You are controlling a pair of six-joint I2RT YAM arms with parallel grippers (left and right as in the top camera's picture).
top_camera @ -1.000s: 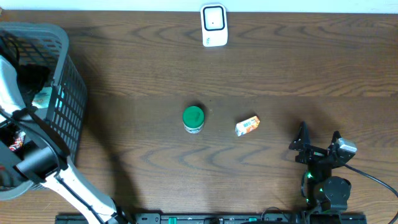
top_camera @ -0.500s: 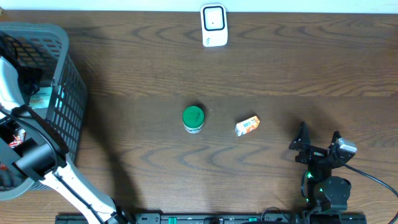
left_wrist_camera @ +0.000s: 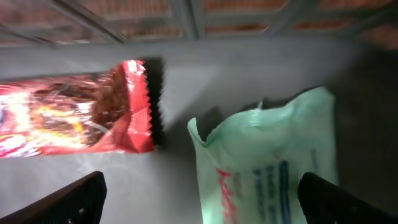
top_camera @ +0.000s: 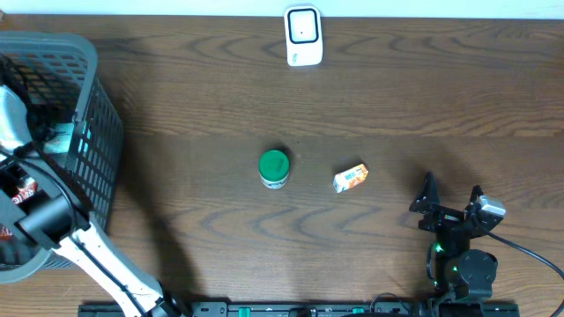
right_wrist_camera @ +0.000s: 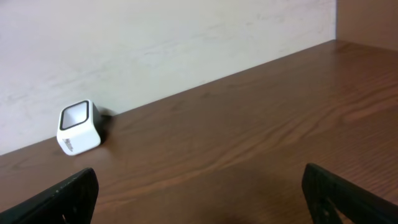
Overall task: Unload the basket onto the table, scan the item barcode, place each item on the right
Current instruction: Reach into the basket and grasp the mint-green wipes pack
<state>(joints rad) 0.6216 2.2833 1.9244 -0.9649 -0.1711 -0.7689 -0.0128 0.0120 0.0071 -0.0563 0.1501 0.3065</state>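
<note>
The white barcode scanner stands at the table's far edge, and the right wrist view shows the scanner against the wall. My left arm reaches down into the grey basket. My left gripper is open with nothing between its fingers. It hovers over a pale green pouch and a red snack wrapper on the basket floor. My right gripper rests open and empty near the front right of the table. In its own view the right gripper faces bare wood.
A green-lidded jar and a small orange carton sit at mid-table, a hand's width apart. The basket's mesh walls rise close around the left gripper.
My left arm has shifted slightly left, deeper into the basket, and its jaws have opened a little wider. The right arm and table items have not moved.
</note>
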